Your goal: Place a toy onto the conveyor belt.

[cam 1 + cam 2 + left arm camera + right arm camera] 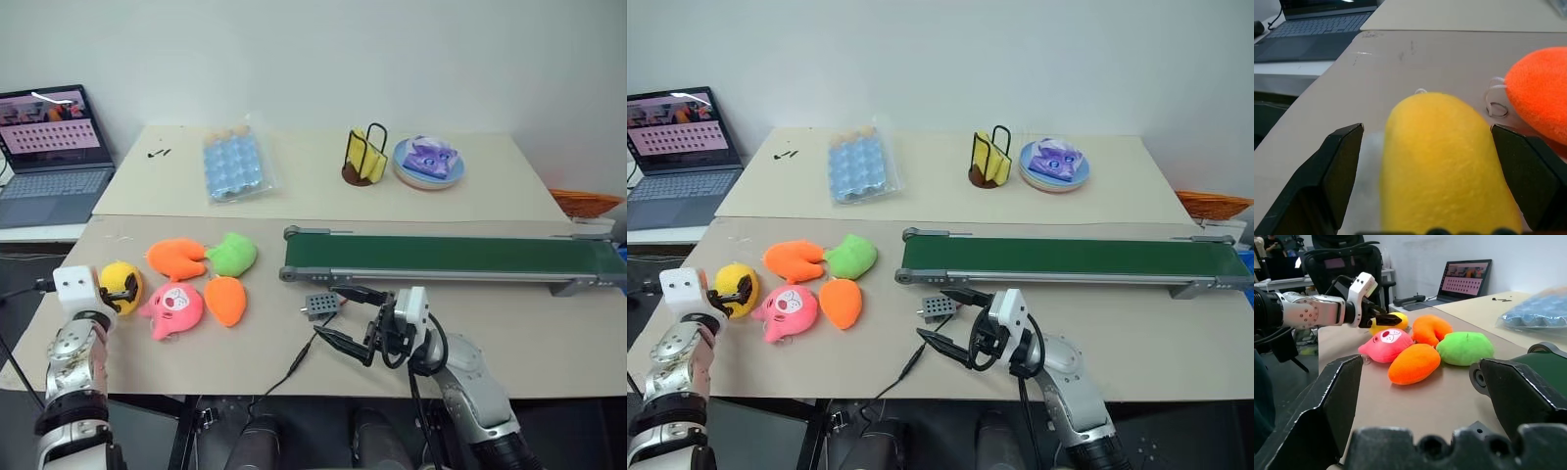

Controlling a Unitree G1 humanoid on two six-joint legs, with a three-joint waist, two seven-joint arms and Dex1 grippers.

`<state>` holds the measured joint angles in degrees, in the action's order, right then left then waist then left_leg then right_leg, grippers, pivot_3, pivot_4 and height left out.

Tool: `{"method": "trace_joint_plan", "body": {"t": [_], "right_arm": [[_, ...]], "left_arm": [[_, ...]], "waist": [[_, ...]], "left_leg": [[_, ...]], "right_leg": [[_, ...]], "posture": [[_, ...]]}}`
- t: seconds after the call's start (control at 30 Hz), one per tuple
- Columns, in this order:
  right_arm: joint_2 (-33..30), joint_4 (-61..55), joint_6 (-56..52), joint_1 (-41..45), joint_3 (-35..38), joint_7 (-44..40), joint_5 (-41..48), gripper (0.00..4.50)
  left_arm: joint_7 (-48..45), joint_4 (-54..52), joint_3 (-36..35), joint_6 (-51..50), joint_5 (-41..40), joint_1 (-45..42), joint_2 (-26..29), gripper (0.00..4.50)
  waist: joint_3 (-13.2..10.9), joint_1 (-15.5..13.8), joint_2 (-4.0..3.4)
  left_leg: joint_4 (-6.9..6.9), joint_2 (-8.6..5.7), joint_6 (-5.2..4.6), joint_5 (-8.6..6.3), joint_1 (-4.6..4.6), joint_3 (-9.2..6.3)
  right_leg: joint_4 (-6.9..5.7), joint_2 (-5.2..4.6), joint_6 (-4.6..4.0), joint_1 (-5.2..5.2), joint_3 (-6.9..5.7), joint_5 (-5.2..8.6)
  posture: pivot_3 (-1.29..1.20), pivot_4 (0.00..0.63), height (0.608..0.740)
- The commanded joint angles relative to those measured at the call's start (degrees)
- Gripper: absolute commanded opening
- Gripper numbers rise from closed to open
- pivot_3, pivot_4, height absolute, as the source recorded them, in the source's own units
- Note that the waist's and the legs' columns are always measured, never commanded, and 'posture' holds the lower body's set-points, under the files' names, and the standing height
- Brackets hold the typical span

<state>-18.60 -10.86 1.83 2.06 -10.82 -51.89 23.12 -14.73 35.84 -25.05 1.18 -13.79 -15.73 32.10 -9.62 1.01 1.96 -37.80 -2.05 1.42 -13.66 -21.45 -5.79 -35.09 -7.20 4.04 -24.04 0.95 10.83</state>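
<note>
At the near left edge of the tan table (549, 338), the left gripper (123, 292) has its two black fingers spread wide on either side of the round yellow plush toy (116, 284), which lies on the table between them, not yet squeezed. Near centre, the right gripper (345, 315) hovers over the table, its jaws spread and holding nothing. Just right of the yellow toy lie a pink pig-face plush (175, 308), an orange carrot-shaped plush (226, 300), a curved orange plush (176, 257) and a green plush (233, 255). Farther right runs the long dark green conveyor belt (451, 258) with grey rails. At the far left sits an open laptop (49, 157).
</note>
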Motion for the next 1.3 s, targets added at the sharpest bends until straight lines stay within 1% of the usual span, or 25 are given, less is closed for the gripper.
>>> {"method": "trace_joint_plan", "body": {"t": [0.03, 0.1, 0.17, 0.3, 0.37, 0.5, 0.6, 0.73, 0.83, 0.93, 1.07, 1.3], "right_arm": [[0.0, -2.0, 0.2, 0.2, -0.1, 0.5, -0.5, 4.5], [-0.1, -1.7, 0.0, 0.4, -0.1, 0.5, -0.5, 4.5], [-0.1, -1.5, -0.2, 0.7, 0.0, 0.5, -0.6, 4.5], [0.0, -0.2, 0.0, 1.2, -0.1, 0.6, -1.1, 4.5], [0.3, 0.4, 0.1, 1.5, -0.3, 0.6, -1.6, 4.5], [0.4, 0.6, -0.1, 1.8, -0.2, 0.6, -1.7, 4.5], [0.2, 1.0, -0.1, 2.2, -0.1, 0.6, -1.6, 4.5], [0.0, 0.6, -0.4, 2.2, 0.1, 0.7, -1.4, 4.5], [0.0, 0.6, -0.4, 2.3, 0.3, 1.0, -1.6, 4.5], [0.0, 0.1, -0.6, 1.9, 0.3, 1.3, -1.5, 4.5], [0.2, -0.6, -0.9, 1.2, 0.0, 1.9, -1.6, 4.5], [0.3, -0.5, -0.8, 0.9, 0.1, 3.6, -2.4, 4.5]], "left_arm": [[0.0, -2.8, -3.2, 1.8, -2.8, -0.7, 0.5, 4.43], [0.3, -3.9, -4.4, 2.1, -4.0, -0.4, 0.2, 4.43], [0.8, -6.4, -7.0, 1.8, -6.9, 0.0, -0.5, 4.43], [3.1, -7.2, -16.2, -3.3, -17.2, -0.6, -2.1, 4.43], [2.4, -7.9, -18.7, -7.8, -22.0, 0.8, -3.4, 4.43], [0.9, -9.2, -21.2, -14.3, -28.4, 4.3, -6.9, 4.43], [-0.9, -10.4, -21.3, -17.8, -31.6, 6.7, -9.5, 4.43], [-1.6, -11.0, -20.2, -20.5, -32.9, 8.2, -11.9, 4.43], [-2.2, -10.9, -20.0, -21.2, -33.4, 8.2, -13.0, 4.43], [-3.0, -11.1, -18.7, -22.6, -34.2, 6.8, -13.7, 4.43], [-2.9, -10.8, -16.9, -22.9, -33.3, 4.0, -14.0, 4.43], [-2.2, -8.2, -17.6, -22.9, -34.1, 0.0, -13.4, 4.43]], "waist": [[0.0, 0.0, 0.0], [0.0, 0.0, 0.0], [0.0, -0.1, 0.0], [0.0, 0.0, 0.0], [0.0, 0.3, 0.0], [0.0, 0.2, 0.0], [0.0, 0.0, 0.02], [0.0, -0.3, -0.06], [0.1, -0.3, -0.15], [0.1, -0.5, -0.21], [0.1, -1.2, -0.27], [0.1, -0.8, -0.26]], "left_leg": [[0.0, 0.01, 0.0, 0.0, 0.0, 0.0], [0.0, 0.01, 0.0, 0.0, 0.0, 0.0], [0.0, 0.02, 0.0, 0.0, 0.0, 0.0], [0.0, 0.04, 0.01, -0.01, 0.0, 0.0], [0.0, 0.04, 0.01, -0.01, 0.03, 0.01], [0.0, 0.04, 0.01, -0.01, 0.05, 0.02], [0.0, 0.06, 0.01, -0.01, 0.05, 0.02], [0.0, 0.07, 0.01, -0.01, 0.13, 0.03], [0.0, 0.08, 0.01, -0.01, 0.36, 0.03], [0.0, 0.08, 0.01, -0.01, 0.44, 0.02], [0.0, 0.08, 0.01, -0.01, 0.48, -0.02], [-0.01, 0.08, 0.01, -0.01, 0.48, -0.02]], "right_leg": [[0.0, 0.01, 0.0, 0.0, 0.0, 0.0], [0.0, 0.01, 0.0, 0.0, 0.0, 0.0], [0.0, 0.01, 0.0, 0.0, 0.0, 0.0], [0.01, 0.01, -0.03, 0.0, 0.0, -0.02], [-0.01, 0.02, 0.0, 0.0, 0.0, 0.0], [0.01, 0.02, 0.01, 0.04, 0.01, 0.01], [0.01, 0.04, 0.0, 0.05, -0.01, 0.0], [0.0, 0.05, 0.06, 0.16, -0.01, 0.05], [0.05, 0.06, 0.07, 0.46, -0.03, 0.1], [0.1, 0.05, 0.11, 0.64, -0.06, 0.15], [0.09, 0.05, 0.11, 0.7, -0.11, 0.16], [0.11, 0.06, 0.09, 0.71, -0.12, 0.19]], "posture": [[0.0, 0.15, 0.74], [0.0, 0.15, 0.74], [0.0, 0.15, 0.74], [0.0, 0.15, 0.74], [0.0, 0.15, 0.74], [0.0, 0.15, 0.74], [0.0, 0.15, 0.74], [0.0, 0.15, 0.74], [0.0, 0.15, 0.74], [0.0, 0.15, 0.74], [0.0, 0.15, 0.74], [0.0, 0.15, 0.74]]}}
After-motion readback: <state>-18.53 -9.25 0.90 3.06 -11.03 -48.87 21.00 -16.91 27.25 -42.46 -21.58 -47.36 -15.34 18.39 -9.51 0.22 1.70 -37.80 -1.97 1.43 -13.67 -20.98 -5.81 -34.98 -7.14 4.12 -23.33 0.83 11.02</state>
